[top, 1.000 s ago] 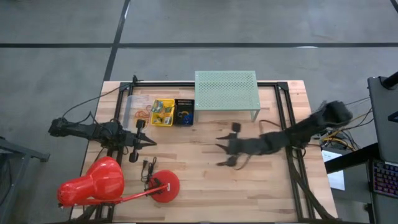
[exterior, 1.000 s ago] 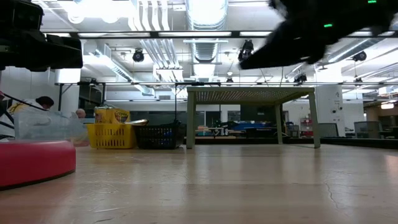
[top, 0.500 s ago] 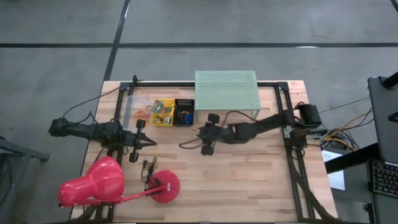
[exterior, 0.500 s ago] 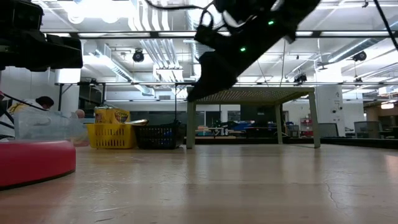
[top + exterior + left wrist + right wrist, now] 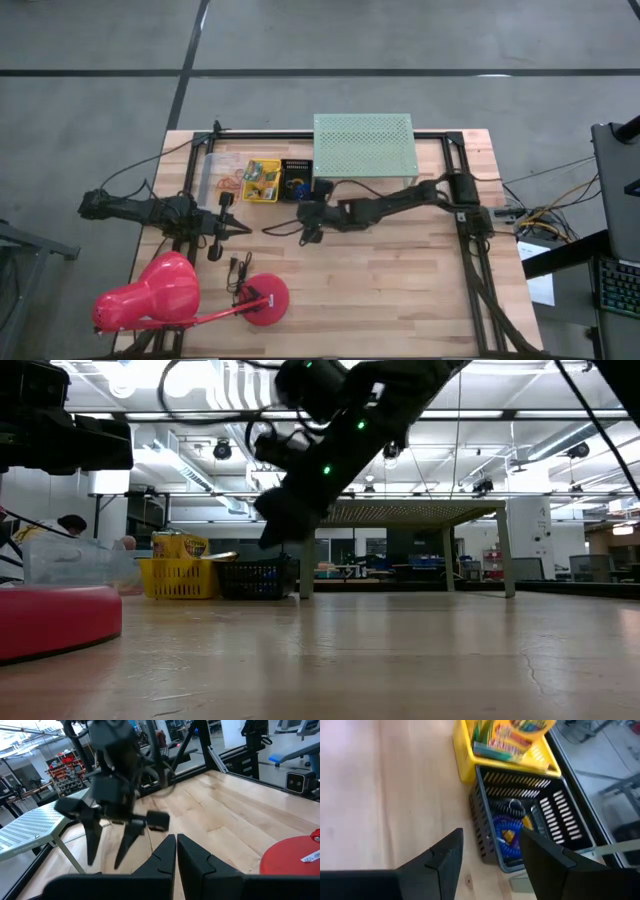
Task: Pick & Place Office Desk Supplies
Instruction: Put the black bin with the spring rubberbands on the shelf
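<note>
The right gripper point(image 5: 306, 226) hangs just beside the black basket point(image 5: 296, 181), on its near side, jaws apart and holding nothing. That basket holds blue and orange ring loops point(image 5: 506, 834). The yellow basket point(image 5: 262, 181) touching it holds crayon boxes point(image 5: 512, 735). The left gripper point(image 5: 243, 230) waits farther from the black basket, past the yellow one, jaws together and empty.

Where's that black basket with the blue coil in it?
In the high view, the black basket sits at the table's back left, between the yellow basket and the mint-green shelf, with the right end effector just before it.
</note>
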Controlling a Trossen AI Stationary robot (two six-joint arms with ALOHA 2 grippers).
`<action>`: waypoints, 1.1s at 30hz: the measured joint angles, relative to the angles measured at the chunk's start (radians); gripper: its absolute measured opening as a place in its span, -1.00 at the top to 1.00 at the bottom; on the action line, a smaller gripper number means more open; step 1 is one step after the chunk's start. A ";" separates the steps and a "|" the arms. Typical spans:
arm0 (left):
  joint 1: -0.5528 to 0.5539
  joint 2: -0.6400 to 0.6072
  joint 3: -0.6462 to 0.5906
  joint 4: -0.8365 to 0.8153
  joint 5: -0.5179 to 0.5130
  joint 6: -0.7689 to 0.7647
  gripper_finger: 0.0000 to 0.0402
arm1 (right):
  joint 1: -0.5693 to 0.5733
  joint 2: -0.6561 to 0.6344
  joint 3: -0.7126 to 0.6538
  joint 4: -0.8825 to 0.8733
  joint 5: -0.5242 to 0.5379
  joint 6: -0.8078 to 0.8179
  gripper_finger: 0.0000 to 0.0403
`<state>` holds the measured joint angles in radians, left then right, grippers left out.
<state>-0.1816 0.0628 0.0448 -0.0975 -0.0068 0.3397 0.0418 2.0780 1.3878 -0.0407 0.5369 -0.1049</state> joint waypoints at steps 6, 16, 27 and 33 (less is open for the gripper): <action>0.000 0.000 0.000 0.000 0.000 0.000 0.90 | -0.010 0.086 0.067 -0.007 0.053 -0.061 0.05; 0.000 0.000 0.000 0.000 0.000 0.000 0.90 | -0.046 0.111 0.079 0.002 0.044 -0.113 0.05; 0.000 0.000 0.000 0.000 0.000 0.000 0.90 | -0.088 0.110 0.078 0.004 -0.100 -0.146 0.06; 0.000 0.000 0.000 0.000 0.000 0.000 0.90 | -0.090 0.109 0.077 -0.006 -0.104 -0.146 0.17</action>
<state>-0.1818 0.0628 0.0448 -0.0977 -0.0067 0.3399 -0.0479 2.1872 1.4651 -0.0469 0.4332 -0.2509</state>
